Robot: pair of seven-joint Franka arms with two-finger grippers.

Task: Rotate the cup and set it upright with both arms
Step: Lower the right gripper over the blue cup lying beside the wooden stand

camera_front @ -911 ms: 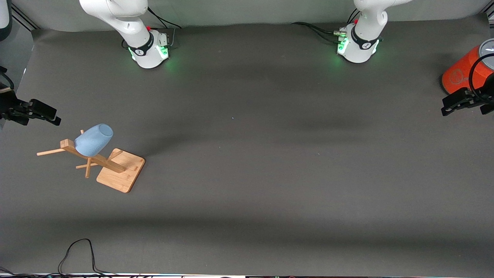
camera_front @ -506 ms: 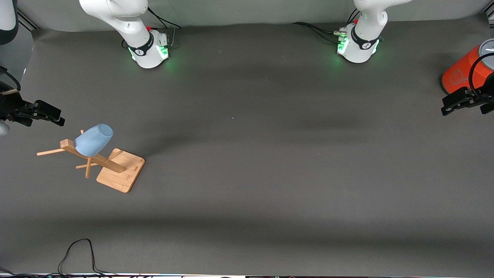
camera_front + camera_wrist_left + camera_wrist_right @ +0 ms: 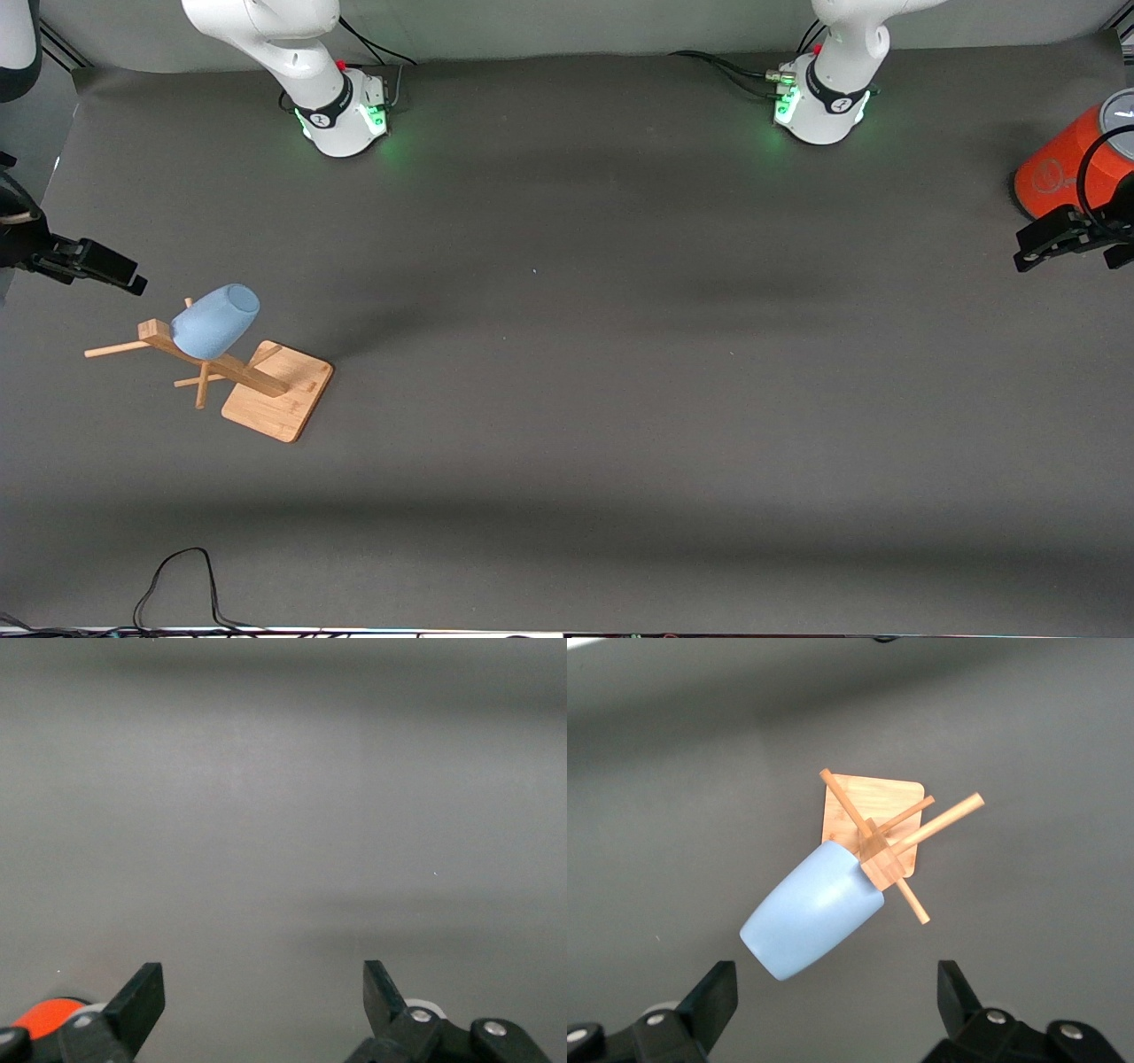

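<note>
The light-blue cup (image 3: pixel 215 321) hangs tilted on a peg of the wooden rack (image 3: pixel 239 377), its closed bottom pointing up and away from the rack's post and its mouth toward the post; it sits at the right arm's end of the desk (image 3: pixel 620 399). In the right wrist view the cup (image 3: pixel 811 910) shows as a tapered tumbler slanting off the rack's top block, with the rack (image 3: pixel 877 828) and its square base plate directly underneath. The rack's base lies flat on the grey desk, its pegs sticking out in several directions. The right tool (image 3: pixel 89 264) hovers over the edge of the desk just beside the rack, apart from the cup, with its fingers (image 3: pixel 713 997) spread wide and holding nothing. The left tool (image 3: pixel 1076 239) hovers over the left arm's end of the desk, just beside an orange cylinder with a grey top (image 3: pixel 1063 168), and its fingers (image 3: pixel 142 997) are likewise spread apart and empty, with only bare desk between them. A black cable (image 3: pixel 177 580) loops on the desk at the edge nearest the front camera.
</note>
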